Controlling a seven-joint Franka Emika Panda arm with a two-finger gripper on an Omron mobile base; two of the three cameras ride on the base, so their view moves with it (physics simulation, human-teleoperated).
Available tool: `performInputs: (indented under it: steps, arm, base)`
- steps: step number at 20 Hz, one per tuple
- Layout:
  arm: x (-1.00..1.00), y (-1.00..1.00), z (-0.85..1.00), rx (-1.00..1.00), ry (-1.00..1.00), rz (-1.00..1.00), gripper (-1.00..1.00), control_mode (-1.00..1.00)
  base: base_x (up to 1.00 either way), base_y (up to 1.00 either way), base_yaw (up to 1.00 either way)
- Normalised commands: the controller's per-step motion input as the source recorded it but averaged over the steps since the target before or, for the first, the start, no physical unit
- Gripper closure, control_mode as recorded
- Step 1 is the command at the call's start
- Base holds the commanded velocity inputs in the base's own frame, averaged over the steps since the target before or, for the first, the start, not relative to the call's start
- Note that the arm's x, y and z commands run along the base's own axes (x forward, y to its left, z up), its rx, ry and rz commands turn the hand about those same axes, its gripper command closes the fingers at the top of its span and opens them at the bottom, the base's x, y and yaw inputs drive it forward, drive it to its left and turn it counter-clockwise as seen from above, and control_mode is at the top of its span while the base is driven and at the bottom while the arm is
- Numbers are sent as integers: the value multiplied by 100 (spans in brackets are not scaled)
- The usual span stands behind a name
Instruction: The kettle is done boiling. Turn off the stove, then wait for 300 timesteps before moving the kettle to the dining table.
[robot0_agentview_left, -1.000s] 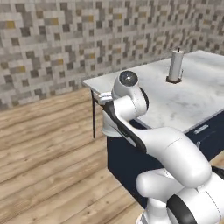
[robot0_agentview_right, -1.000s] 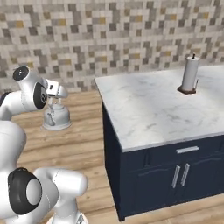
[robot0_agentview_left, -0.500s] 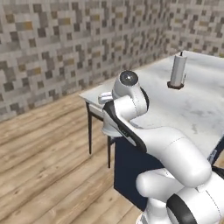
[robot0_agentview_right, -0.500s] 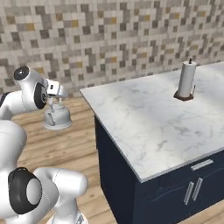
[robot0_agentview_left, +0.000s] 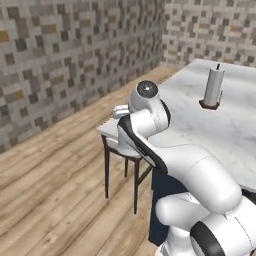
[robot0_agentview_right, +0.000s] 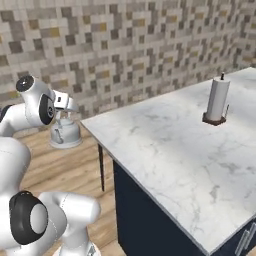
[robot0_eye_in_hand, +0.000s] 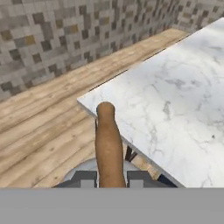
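Kettle held off the dining table's corner

Your gripper (robot0_eye_in_hand: 110, 177) is clamped on the kettle's (robot0_agentview_right: 64, 133) brown handle (robot0_eye_in_hand: 108, 144), carrying it over the wood floor (robot0_agentview_right: 75, 165), left of the dining table (robot0_agentview_right: 170, 150); a paper-towel roll (robot0_agentview_right: 218, 100) stands farther right.

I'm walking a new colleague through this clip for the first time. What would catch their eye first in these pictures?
Probably the kettle, hanging in the air from the gripper, which is shut on its brown handle, out past the corner of the dining table. Next, the big white marble top of that table, bare except for a paper-towel roll standing upright towards its far side.
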Motion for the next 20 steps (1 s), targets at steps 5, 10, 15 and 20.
performInputs:
  steps: [5,10,15,20]
  arm:
    - [0,0,0,0,0,0,100,100]
    - [0,0,0,0,0,0,100,100]
    - [0,0,0,0,0,0,100,100]
    - [0,0,0,0,0,0,100,100]
  base:
    - [51,78,-34]
    - [36,62,-37]
    - [32,48,-45]
    - [30,54,-48]
